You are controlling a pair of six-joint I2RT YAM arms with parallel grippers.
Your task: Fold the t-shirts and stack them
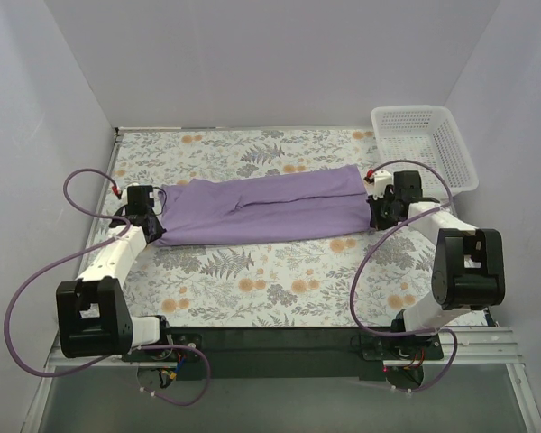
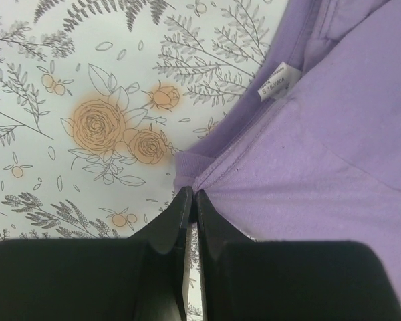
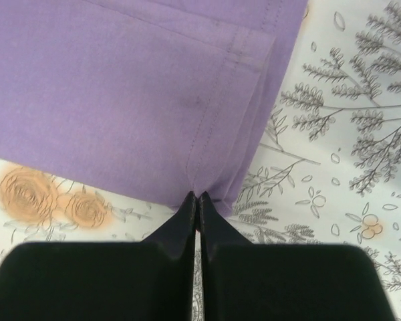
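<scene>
**Floral-printed tabletop (image 1: 252, 275), enclosed by plain white walls (image 1: 279, 63): one garment, held at both ends**

Item 1. One lavender-purple short-sleeved cotton t-shirt (image 1: 261, 212), plain. It is laid flat as a long band across the middle of the tabletop, folded lengthwise, with stacked layers seen at the hem end in the right wrist view. A small white neck label (image 2: 279, 81) is seen at the collar, at the left end of the garment.

Item 2. Left gripper (image 2: 191, 199), black, two-fingered. The jaws are pressed together with almost no gap, and the garment's edge near the collar is pinched between the tips. It is positioned at the left end of the garment, low over the tabletop.

Item 3. Right gripper (image 3: 197, 200), black, two-fingered. The jaws are likewise closed tight, and the stitched hem corner is clamped, the fabric being puckered at the tips. It is positioned at the right end of the garment.

Item 4. One white plastic lattice basket (image 1: 424, 144), rectangular. It is placed at the far right corner of the tabletop, apart from the garment.
</scene>
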